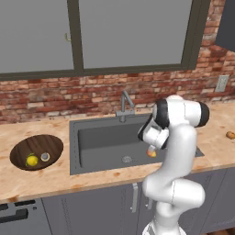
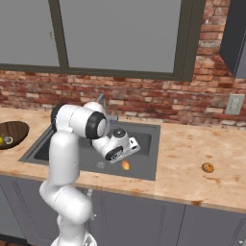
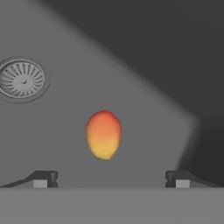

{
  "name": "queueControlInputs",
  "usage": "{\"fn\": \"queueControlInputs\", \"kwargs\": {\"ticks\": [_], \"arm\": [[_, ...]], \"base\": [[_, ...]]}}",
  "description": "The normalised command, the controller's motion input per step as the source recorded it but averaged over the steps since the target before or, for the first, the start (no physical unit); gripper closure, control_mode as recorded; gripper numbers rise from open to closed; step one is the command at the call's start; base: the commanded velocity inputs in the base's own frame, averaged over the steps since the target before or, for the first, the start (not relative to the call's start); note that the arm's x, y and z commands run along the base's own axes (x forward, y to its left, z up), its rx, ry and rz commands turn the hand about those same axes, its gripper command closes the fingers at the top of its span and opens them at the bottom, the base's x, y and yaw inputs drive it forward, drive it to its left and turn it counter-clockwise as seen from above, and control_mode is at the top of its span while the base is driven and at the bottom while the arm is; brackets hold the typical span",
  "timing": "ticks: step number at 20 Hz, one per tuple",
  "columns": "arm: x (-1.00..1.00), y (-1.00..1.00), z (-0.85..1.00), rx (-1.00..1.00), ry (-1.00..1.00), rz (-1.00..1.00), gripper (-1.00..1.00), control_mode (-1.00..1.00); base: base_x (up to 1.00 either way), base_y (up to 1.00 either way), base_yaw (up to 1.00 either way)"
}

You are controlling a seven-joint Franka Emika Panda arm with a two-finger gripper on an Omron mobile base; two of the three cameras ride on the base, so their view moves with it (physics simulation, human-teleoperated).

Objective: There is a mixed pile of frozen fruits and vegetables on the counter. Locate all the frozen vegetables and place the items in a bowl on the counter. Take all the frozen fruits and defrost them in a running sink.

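Note:
My gripper [image 3: 112, 180] is open over the right part of the dark grey sink [image 1: 98, 137] [image 2: 144, 137], fingers wide apart and holding nothing. Beyond them, free of both fingers, is a yellow-orange fruit with a red blush [image 3: 103, 134] [image 1: 151, 152] [image 2: 125, 165], right of the drain [image 3: 22, 79]. The orange-brown fruit [image 1: 230, 135] [image 2: 208, 167] lies on the counter [image 2: 182, 153] to the right of the sink. The wooden bowl [image 1: 20, 153] [image 2: 17, 129], left of the sink, holds the bright yellow vegetable [image 1: 32, 160] and the pale one [image 1: 45, 157].
A slim steel faucet [image 1: 125, 103] stands at the sink's back edge. A brick wall [image 1: 46, 96] and a window run behind the counter. A wall outlet [image 2: 234, 104] is at the far right. Grey cabinet fronts [image 1: 92, 211] run below the counter.

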Motion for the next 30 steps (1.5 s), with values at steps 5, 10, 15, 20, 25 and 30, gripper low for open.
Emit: {"fn": "queueControlInputs", "kwargs": {"ticks": [5, 10, 15, 20, 25, 30], "arm": [[0.0, 0.0, 1.0, 0.09, 0.11, -0.09, -1.0, -1.0], [0.0, 0.0, 1.0, 0.09, 0.1, -0.09, -1.0, -1.0], [-0.2, 0.05, 1.0, 0.01, 0.07, -0.18, -1.0, -1.0], [-0.62, 0.0, 1.0, 0.0, 0.02, -0.34, -1.0, -1.0], [-0.77, -0.15, 0.96, 0.04, 0.09, -0.41, -1.0, -1.0], [-0.79, -0.56, 0.73, 0.11, 0.08, -0.39, -1.0, -1.0]], "base": [[0.0, 0.0, 0.0], [0.0, 0.0, 0.0], [0.0, 0.0, 0.0], [0.0, 0.0, 0.0], [0.0, 0.0, 0.0], [0.0, 0.0, 0.0]]}}
